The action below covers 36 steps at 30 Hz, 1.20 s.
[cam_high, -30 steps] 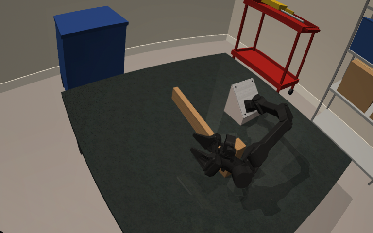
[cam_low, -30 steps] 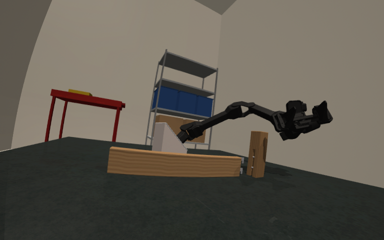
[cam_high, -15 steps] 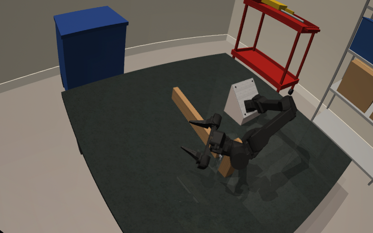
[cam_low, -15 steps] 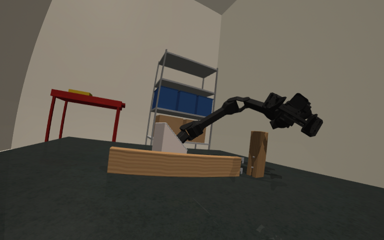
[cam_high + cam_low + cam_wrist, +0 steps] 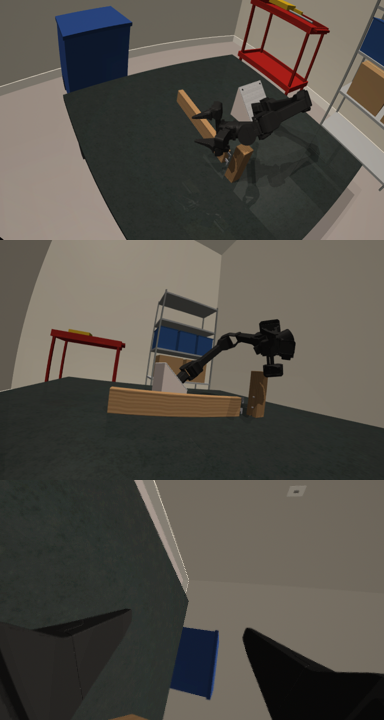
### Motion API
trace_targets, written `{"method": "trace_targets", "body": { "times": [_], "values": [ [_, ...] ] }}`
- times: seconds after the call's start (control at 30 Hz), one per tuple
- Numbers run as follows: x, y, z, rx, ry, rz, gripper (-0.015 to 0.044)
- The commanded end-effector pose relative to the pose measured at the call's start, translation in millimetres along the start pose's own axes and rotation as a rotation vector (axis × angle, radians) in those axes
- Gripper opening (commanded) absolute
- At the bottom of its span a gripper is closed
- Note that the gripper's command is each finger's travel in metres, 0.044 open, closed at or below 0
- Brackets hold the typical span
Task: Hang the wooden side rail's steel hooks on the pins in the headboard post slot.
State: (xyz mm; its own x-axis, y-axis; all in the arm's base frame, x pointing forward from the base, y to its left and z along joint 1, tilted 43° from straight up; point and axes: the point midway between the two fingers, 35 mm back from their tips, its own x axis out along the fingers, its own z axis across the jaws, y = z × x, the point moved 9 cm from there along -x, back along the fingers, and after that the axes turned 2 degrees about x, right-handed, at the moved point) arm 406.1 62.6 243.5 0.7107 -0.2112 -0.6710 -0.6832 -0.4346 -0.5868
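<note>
The wooden side rail (image 5: 192, 110) (image 5: 172, 404) lies on the dark table (image 5: 127, 141) (image 5: 84, 443) (image 5: 75, 555), its far end resting on the table top. Its near end meets the upright headboard post (image 5: 239, 164) (image 5: 257, 394). The steel hooks (image 5: 226, 160) (image 5: 242, 409) show as small bright bits between rail and post; I cannot tell whether they sit on the pins. My gripper (image 5: 199, 128) (image 5: 271, 348) (image 5: 189, 624) is open wide and empty. It hangs in the air above the rail's near end and the post, touching neither.
The arm's white wedge base (image 5: 249, 99) (image 5: 165, 378) stands behind the rail. A blue cabinet (image 5: 93, 48) (image 5: 197, 662) stands off the table's far corner. A red cart (image 5: 277, 65) (image 5: 84, 337) and a metal shelf (image 5: 365, 84) (image 5: 184, 339) stand by the wall.
</note>
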Motion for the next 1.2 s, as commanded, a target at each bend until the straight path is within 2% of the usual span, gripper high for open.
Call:
{"method": "trace_targets", "body": {
  "times": [0.0, 0.27, 0.5, 0.83, 1.03, 1.17],
  "values": [
    [-13, 45, -16, -0.511, -0.213, -0.057, 0.044],
    [-32, 92, -16, -1.06, -0.42, -0.315, 0.044],
    [-47, 120, -19, -1.393, -0.423, -0.591, 0.044],
    [-73, 167, -3, -1.754, -0.296, -1.08, 0.044],
    [-94, 184, 10, -1.978, -0.031, -1.396, 0.044],
    [-96, 186, 12, -2.004, 0.013, -1.431, 0.044]
  ]
}}
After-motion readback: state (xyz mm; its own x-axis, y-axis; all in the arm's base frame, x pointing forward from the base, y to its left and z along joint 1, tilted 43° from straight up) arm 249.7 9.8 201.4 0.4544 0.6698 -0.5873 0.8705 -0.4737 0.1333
